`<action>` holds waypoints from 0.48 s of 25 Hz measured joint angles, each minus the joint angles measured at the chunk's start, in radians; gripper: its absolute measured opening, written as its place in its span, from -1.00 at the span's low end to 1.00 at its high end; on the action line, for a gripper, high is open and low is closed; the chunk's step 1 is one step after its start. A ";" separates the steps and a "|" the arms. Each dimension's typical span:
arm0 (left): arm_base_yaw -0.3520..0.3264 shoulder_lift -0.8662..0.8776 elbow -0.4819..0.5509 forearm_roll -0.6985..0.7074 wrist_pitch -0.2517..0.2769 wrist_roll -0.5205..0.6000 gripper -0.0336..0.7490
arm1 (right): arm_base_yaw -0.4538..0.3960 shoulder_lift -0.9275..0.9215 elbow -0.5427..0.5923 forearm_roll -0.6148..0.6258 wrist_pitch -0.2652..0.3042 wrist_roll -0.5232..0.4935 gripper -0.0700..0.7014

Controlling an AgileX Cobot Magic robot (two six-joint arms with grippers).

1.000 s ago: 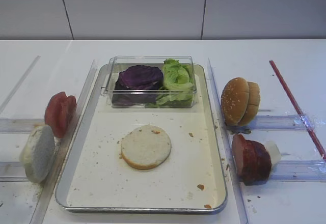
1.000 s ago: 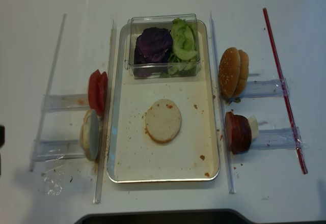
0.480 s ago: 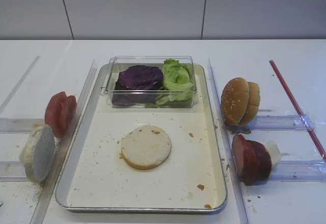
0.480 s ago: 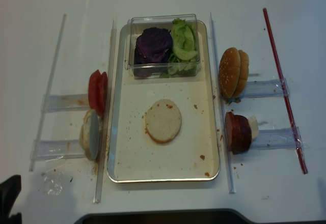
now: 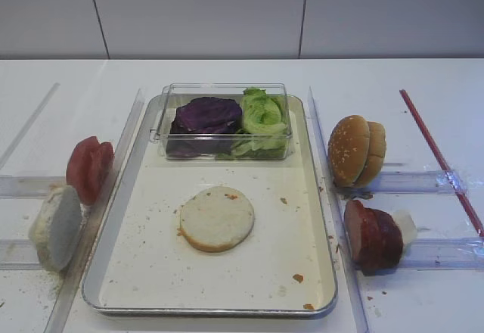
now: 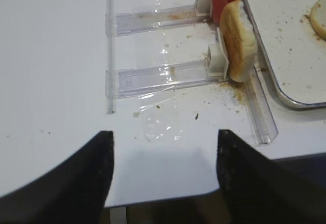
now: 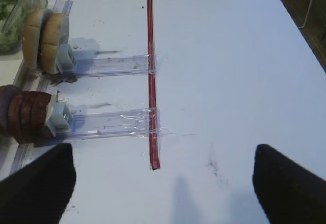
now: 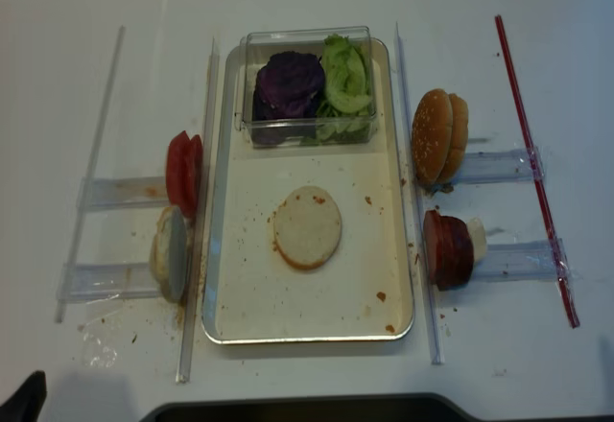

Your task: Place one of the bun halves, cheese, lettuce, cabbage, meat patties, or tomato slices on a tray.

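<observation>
silver tray (image 5: 113, 272) holds a flat bun half (image 5: 217, 218) mid-floor; behind it, cabbage (image 5: 206, 115) and lettuce (image 5: 263, 117) share a clear box (image 5: 168, 91). left claw (image 6: 162, 152) and right claw (image 7: 163, 175) gape, holding nothing.

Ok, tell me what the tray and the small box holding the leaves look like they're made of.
The tray looks like silver metal with a brushed, faintly shiny finish: its raised rim catches light, while the floor appears cream and crumb-strewn. The small box looks like clear hard plastic: the cabbage and lettuce show through its glossy walls.
</observation>
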 joint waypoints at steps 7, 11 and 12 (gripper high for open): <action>0.000 -0.088 0.024 0.000 -0.014 0.000 0.11 | 0.000 0.000 0.000 -0.002 0.000 0.000 0.97; 0.000 -0.088 0.029 0.000 -0.015 0.000 0.11 | 0.000 0.000 0.000 -0.002 0.000 0.000 0.97; 0.000 -0.088 0.029 0.000 -0.015 0.000 0.11 | 0.000 0.000 0.000 -0.002 0.000 0.000 0.97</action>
